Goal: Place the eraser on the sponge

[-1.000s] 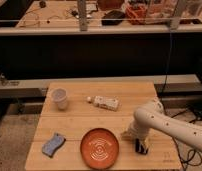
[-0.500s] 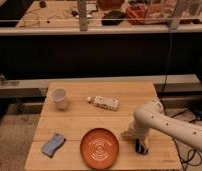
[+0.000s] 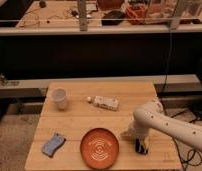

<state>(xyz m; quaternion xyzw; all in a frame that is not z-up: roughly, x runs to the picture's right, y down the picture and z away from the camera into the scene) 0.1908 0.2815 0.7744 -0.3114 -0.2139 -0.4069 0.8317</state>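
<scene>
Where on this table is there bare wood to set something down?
Bare wood lies between the cup, the sponge and the plate, and at the far right corner. Crowded: near right, where the gripper hangs beside the plate.

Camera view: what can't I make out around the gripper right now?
All in the camera view:
1. Eraser: not separable from the dark gripper, low over the table at its front right, beside the orange plate.
2. Arm: cut off by the right edge.
3. Cream piece: markings too small to read.
</scene>
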